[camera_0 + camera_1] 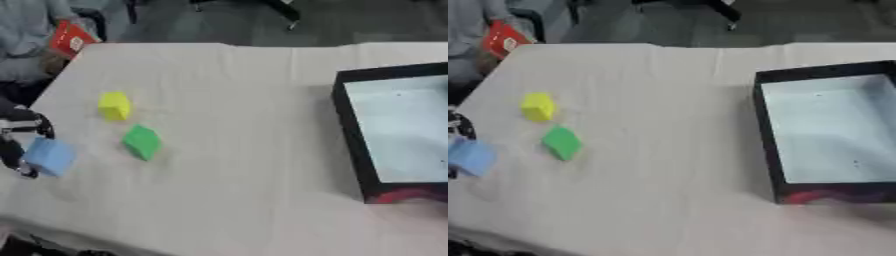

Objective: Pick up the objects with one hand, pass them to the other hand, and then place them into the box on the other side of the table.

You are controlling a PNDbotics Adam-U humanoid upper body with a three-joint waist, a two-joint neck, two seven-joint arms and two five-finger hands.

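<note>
1. We see both views soft and smeared throughout; no edge is crisp.
2. Light is even and fairly bright across the pale surface (236, 165).
3. Faint shadows lie beside the green block (141, 142) and the box (765, 130).
4. The floor beyond looks dimmer.

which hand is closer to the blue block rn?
Left. The left hand is right at the blue block at the table's left edge, fingers around it. The right hand shows in neither view.
</note>
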